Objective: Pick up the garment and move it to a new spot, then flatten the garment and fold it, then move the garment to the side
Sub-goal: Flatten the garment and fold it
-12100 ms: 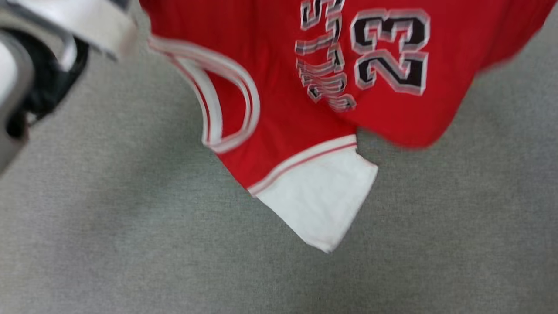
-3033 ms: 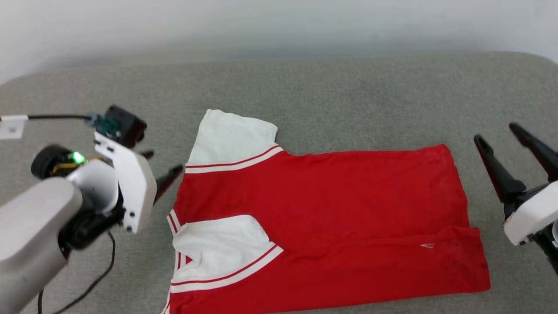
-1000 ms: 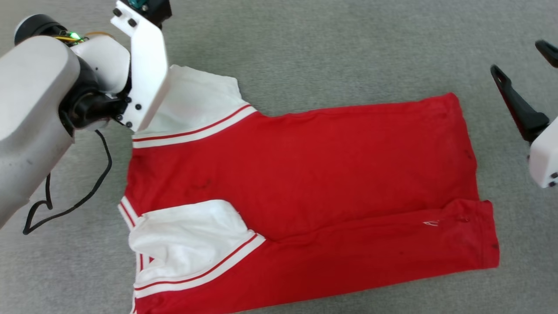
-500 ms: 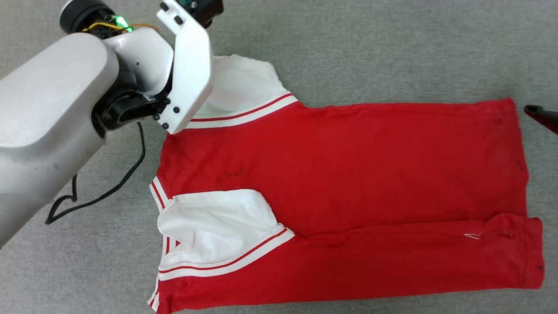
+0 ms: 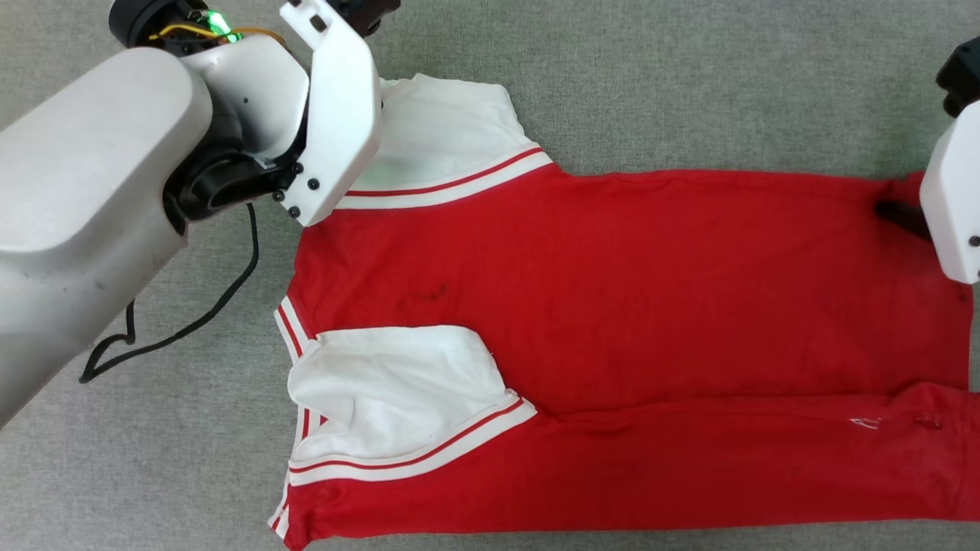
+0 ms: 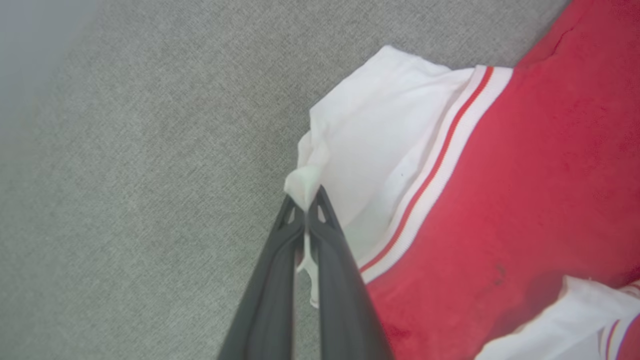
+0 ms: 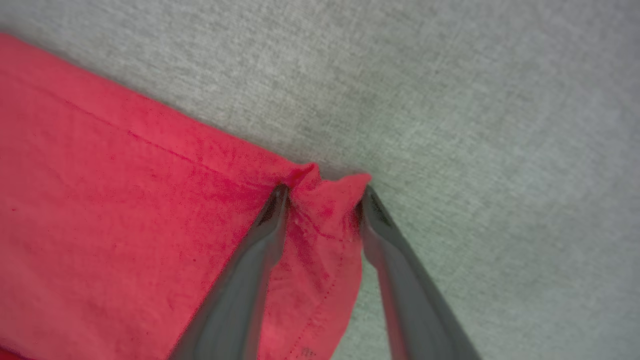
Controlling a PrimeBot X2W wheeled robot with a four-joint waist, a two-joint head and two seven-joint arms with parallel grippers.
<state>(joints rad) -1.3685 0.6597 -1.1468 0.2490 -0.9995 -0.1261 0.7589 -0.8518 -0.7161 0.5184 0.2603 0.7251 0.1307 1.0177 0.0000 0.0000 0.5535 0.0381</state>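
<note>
Grey fabric surface [image 5: 689, 76] lies under everything. The garment [image 5: 612, 291] is spread on it, plain red side up, sleeves twd the robot's left, hem twd its right, w/ the near sleeve folded in over the body. Pale left forearm [image 5: 84, 191] reaches over the far white sleeve [image 6: 370, 150]. Left gripper [image 6: 306, 197] is pinched tight on that sleeve's edge. Right gripper [image 7: 324, 192] has fingers apart, straddling the bunched hem corner [image 7: 325, 210]. A black cable [image 5: 191, 321] loops beside the forearm.
</note>
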